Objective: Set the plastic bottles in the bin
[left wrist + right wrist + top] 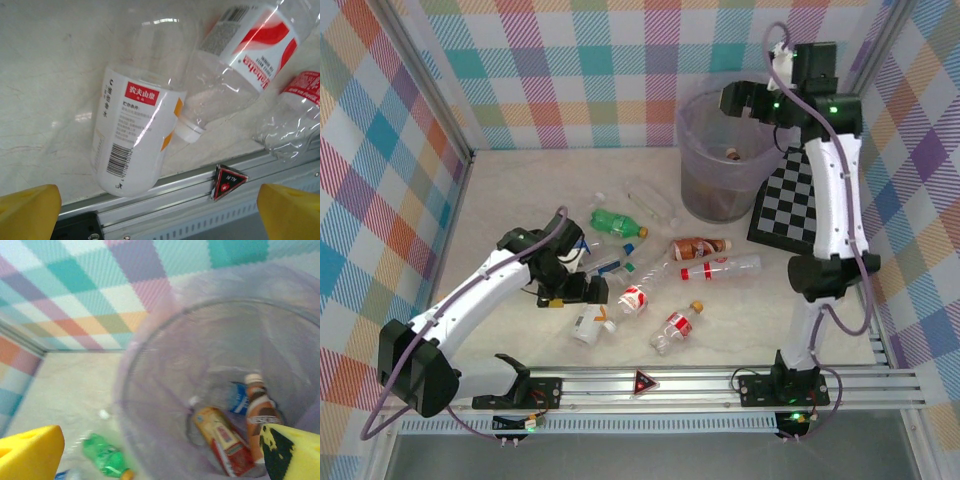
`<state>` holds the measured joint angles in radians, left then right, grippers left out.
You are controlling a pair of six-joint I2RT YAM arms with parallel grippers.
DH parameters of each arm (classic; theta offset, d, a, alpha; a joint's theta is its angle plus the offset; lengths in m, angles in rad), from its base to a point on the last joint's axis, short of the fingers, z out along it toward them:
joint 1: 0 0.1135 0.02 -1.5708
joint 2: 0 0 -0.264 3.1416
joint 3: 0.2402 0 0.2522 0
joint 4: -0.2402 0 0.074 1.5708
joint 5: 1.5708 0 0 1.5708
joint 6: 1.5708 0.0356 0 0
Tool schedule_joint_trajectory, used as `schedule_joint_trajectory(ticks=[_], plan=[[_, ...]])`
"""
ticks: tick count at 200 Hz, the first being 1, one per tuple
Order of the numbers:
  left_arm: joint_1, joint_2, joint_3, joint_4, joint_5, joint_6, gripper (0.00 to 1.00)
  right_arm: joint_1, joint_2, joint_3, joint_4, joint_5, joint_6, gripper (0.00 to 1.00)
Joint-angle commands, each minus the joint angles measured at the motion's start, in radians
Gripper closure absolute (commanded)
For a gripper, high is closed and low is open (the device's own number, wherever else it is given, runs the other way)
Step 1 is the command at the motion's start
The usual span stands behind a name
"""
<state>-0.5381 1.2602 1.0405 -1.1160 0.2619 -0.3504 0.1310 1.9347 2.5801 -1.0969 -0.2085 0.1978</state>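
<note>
Left gripper [585, 295]: low over the bench [520, 190]; jaws spread wide, nothing between the yellow pads [27, 212].
White-label bottle [132, 145]: on its side straight ahead of the left gripper, in line with the gap between the pads and untouched; one end lies close to the aluminium rail [165, 192].
Red-and-white-label bottle [240, 65]: clear, on its side, ahead of the left gripper and over toward its right-hand pad; its white cap [189, 132] touches the white-label bottle.
Crumpled red-label bottle [295, 115]: further to that same side, above the right-hand pad and near the rail.
Red triangle marker [227, 181]: fixed on the rail, between the pads and nearer the right-hand one.
Green bottle [615, 222]: on its side with an orange cap, beyond the left gripper on the way toward the bin.
Brown-label bottle [698, 247]: lying on the bench between the two grippers, near the foot of the bin.
Right gripper [745, 105]: held above the bin's rim; jaws wide, empty.
Bin [705, 195]: upright, directly beneath the right gripper, mouth open toward it.
Bin contents: three bottles lie on the bottom, below the right gripper: a brown-banded bottle [260, 410] with a pale cap, an orange-and-red bottle [222, 440] and a blue-label bottle [239, 397].
Chequered board [795, 205]: just beside the bin, under the right arm.
</note>
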Motion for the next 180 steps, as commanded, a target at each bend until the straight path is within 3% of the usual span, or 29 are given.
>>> schedule_joint_trajectory(ticks=[1,30,47,93,140,180], plan=[[-0.034,-0.02,-0.042,0.031,0.018,-0.02,0.02,-0.004,-0.036,-0.087,-0.005,-0.192,0.093,0.01],[-0.043,-0.03,-0.123,0.137,0.008,-0.044,0.07,-0.002,-0.131,-0.284,0.053,-0.393,0.13,0.0],[-0.043,-0.036,-0.172,0.196,0.016,-0.051,0.09,-0.002,-0.202,-0.419,0.113,-0.449,0.155,0.0],[-0.044,-0.018,-0.24,0.282,0.01,-0.06,0.19,-0.002,-0.319,-0.627,0.167,-0.445,0.182,0.0],[-0.048,0.028,-0.297,0.351,0.011,-0.073,0.28,-0.002,-0.365,-0.716,0.213,-0.45,0.223,0.0],[-0.052,0.081,-0.32,0.389,0.002,-0.082,0.23,-0.002,-0.37,-0.721,0.185,-0.42,0.207,0.0]])
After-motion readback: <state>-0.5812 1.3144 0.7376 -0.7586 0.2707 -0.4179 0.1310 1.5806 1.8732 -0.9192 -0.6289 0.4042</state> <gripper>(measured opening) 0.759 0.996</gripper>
